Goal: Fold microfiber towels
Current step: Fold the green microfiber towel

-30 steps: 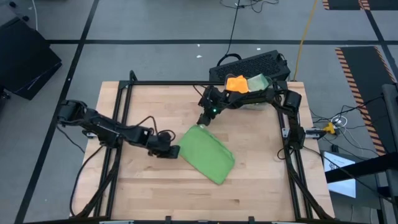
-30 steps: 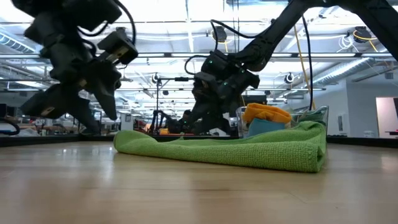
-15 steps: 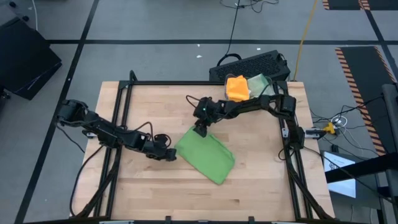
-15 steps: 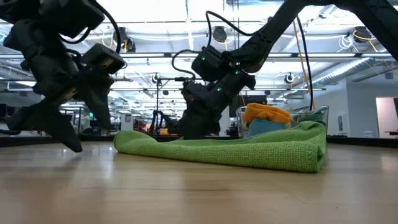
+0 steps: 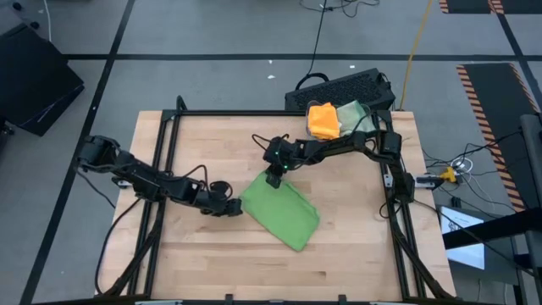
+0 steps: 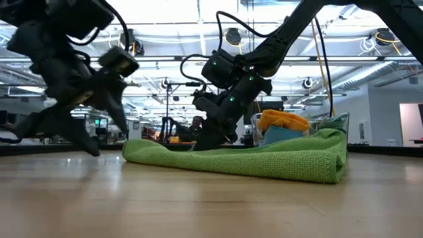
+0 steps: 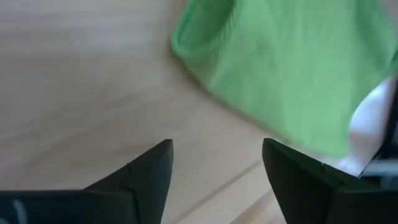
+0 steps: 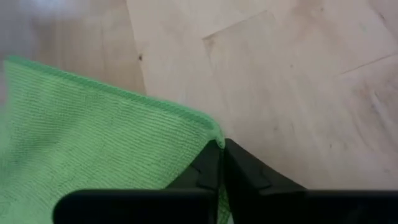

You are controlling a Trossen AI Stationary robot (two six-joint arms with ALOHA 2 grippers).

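Observation:
A lime green microfiber towel (image 5: 281, 212) lies folded on the middle of the wooden table (image 5: 356, 246); the low view shows it as a flat mound (image 6: 251, 158). My right gripper (image 5: 273, 179) reaches in from the far right and is shut on the towel's far corner. My left gripper (image 5: 235, 206) stands open just left of the towel's left corner, low over the table. Bare wood shows between its fingers (image 7: 214, 158), and the towel's rounded fold (image 7: 193, 43) lies ahead of them, untouched. My right gripper pinches the towel's far corner (image 8: 213, 134) between its two fingers. The fingers slant down at it from the table's far right side. Whether they hold one layer or several cannot be told. The towel lies flat on the table.
At the back right a clear bin holds an orange towel (image 5: 322, 117) and a sage green one (image 5: 351, 110). A black box (image 5: 347, 87) stands behind it. Bare wood lies near and left of the towel. Black frame rails (image 5: 161, 169) run along the table's sides.
My right gripper has gone toward the table's left and near edges and down, turning as it went, onto the towel's far corner. My left gripper has sunk a little toward the table beside the towel's left corner. The towel has kept its place.

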